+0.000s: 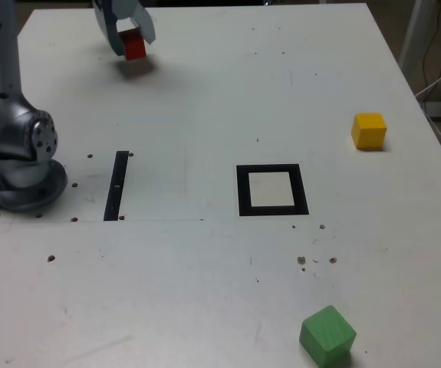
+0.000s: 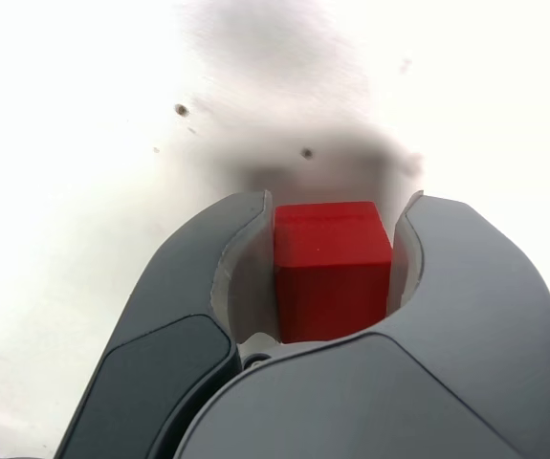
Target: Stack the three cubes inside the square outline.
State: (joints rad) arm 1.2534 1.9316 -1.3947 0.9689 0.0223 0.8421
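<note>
While my fingers [image 2: 337, 277] are drawn in to barely more than a cube's width, they clamp the red cube [image 2: 332, 268] between them, one curved grey finger pressed to each side of it. My wrist view shows that grip closely: the cube sits deep between the fingers, its front face and one edge bare, with the pale bench [image 2: 83, 143] and a soft dark shadow beyond it. That view shows none of the other task things. From the exterior view I can see the red cube [image 1: 134, 46] hanging in my fingers [image 1: 128, 42] near the far edge of the bench [image 1: 205, 291], toward that view's left, with its shadow on the surface just beneath, so it is lifted clear. The square outline [image 1: 272, 190] lies well apart from it, near the middle of the bench, its pale centre bare. The yellow cube [image 1: 369, 130] rests on the bench to the exterior view's right of the outline, and the green cube [image 1: 327, 336] sits near the front edge. A thin black bar [image 1: 116, 185] lies beside my arm's base [image 1: 21, 184].
</note>
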